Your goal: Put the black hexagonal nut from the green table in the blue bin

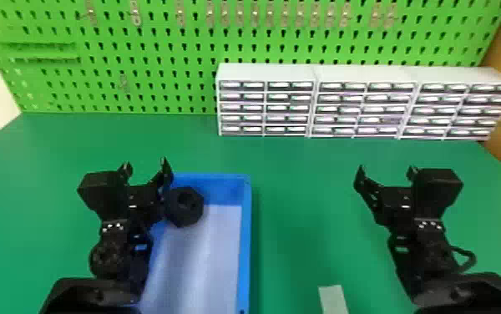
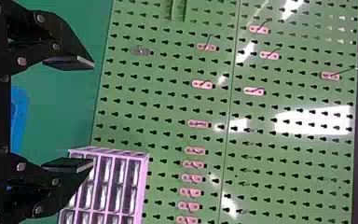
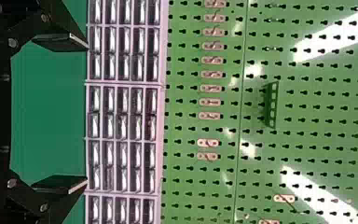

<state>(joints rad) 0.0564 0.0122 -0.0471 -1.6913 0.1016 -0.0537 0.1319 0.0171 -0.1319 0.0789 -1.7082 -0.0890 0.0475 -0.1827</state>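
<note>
Since the black hexagonal nut (image 1: pixel 185 213) lies at the far left of the blue bin (image 1: pixel 244 234), well short of the green counter's (image 1: pixel 299 188) far edge, placement looks done; left hand (image 1: pixel 145 164) and right hand (image 1: pixel 386 168) are released, empty, with perhaps only withdrawal left.

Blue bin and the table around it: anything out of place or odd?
Nothing looks spilled or damaged. The black nut shows at the blue bin's far left corner. Only a pale strip on the green table, right of the bin, looks stray, its purpose unclear.
</note>
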